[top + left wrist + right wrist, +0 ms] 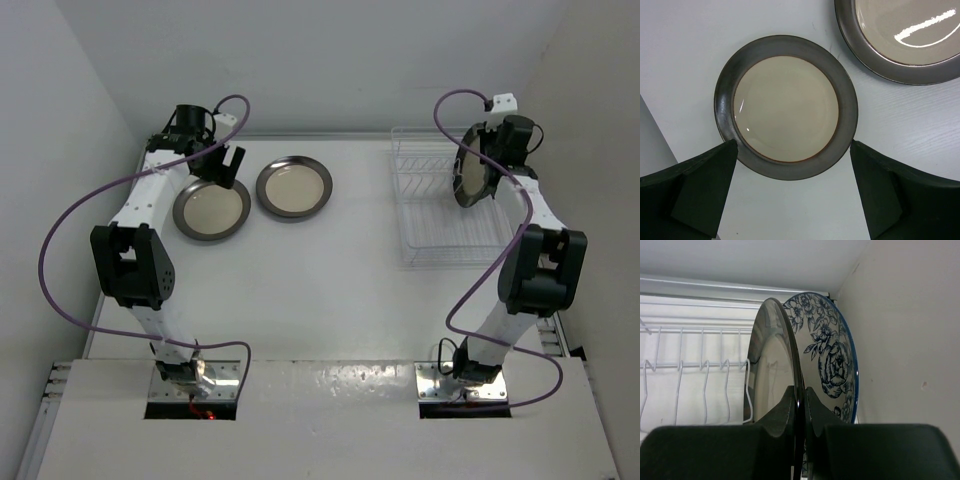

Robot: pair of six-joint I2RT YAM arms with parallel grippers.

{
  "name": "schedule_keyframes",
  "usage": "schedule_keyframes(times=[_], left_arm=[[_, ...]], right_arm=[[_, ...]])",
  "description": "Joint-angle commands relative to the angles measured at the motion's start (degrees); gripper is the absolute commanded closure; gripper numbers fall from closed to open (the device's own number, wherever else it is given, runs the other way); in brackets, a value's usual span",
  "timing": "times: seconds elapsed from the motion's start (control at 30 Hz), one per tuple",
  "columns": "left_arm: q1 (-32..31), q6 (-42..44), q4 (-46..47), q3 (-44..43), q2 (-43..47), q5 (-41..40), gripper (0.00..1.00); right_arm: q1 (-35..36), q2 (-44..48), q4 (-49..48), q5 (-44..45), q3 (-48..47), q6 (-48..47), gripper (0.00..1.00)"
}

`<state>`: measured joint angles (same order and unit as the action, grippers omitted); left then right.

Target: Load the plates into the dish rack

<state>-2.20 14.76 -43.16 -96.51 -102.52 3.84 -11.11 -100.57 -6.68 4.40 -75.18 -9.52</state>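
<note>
Two cream plates with dark grey rims lie flat on the table, the left plate [212,208] and the right plate [293,187]. My left gripper [224,163] is open and empty, hovering over the left plate's [786,106] edge with a finger on either side; the right plate [905,37] shows at the corner. My right gripper [490,160] is shut on the rim of a dark-rimmed cream plate [471,172], held upright over the white wire dish rack [430,225]. In the right wrist view the held plate [772,365], pinched in that gripper [800,392], stands beside the blue floral plate [832,360], which stands at the rack's right end.
The rack's upright prongs [690,370] stand empty to the left of the held plate. A white wall [905,340] rises close to the floral plate on the right. Purple cables loop from both arms.
</note>
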Motion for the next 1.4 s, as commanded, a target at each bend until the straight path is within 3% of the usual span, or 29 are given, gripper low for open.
schedule_keyframes(times=[0.0,0.1,0.23,0.33,0.5,0.77,0.9,0.93,1.03,1.1,1.17,1.23,1.37], left_arm=[[0.44,0.88,0.53,-0.26,1.45,0.12,0.0],[3.32,-0.43,0.53,0.27,-1.09,1.34,0.0],[10.18,-5.17,0.53,0.88,-4.34,5.03,0.0],[16.23,-8.16,0.53,0.88,-7.24,8.11,0.0],[21.7,-9.67,0.53,0.88,-14.54,11.36,0.0],[24.52,-10.81,0.53,-0.78,-24.13,16.54,0.02],[25.05,-10.81,0.53,-1.92,-27.11,22.96,0.1],[25.05,-10.81,0.53,-1.93,-27.73,24.01,0.14],[25.05,-10.28,-0.08,-3.16,-30.63,27.09,0.39],[25.05,-10.28,-0.79,-4.56,-32.21,28.5,0.49],[25.05,-9.14,-1.93,-5.88,-34.14,29.3,0.68],[25.05,-9.14,-1.93,-5.88,-34.93,29.3,0.97],[26.36,-8.62,-2.46,-6.5,-34.42,31.84,1.0]], right_arm=[[0.3,1.36,-7.48,0.6,-3.39,2.66,0.99],[0.22,1.52,-8.18,2.53,-2.87,4.76,0.87],[0.3,2.22,-4.41,2.01,-4.71,5.04,0.38],[0.3,3.97,-2.99,2.01,-4.81,5.39,0.23],[0.74,8.28,-2.47,1.49,-3.93,6.35,0.09],[2.59,14.34,-1.76,1.66,-1.82,5.83,0.07],[4.52,17.78,-3.42,1.66,1.52,3.9,0.07],[4.87,18.91,-3.95,1.66,2.92,3.37,0.07],[6.1,21.91,-6.33,1.66,5.83,3.28,0.07],[6.46,23.58,-6.94,1.57,6.62,3.28,0.07],[6.81,25.06,-7.47,1.66,7.23,3.1,0.07],[7.07,25.78,-8.08,1.84,7.68,3.01,0.07],[8.3,28.06,-7.56,1.31,8.64,2.84,0.07]])
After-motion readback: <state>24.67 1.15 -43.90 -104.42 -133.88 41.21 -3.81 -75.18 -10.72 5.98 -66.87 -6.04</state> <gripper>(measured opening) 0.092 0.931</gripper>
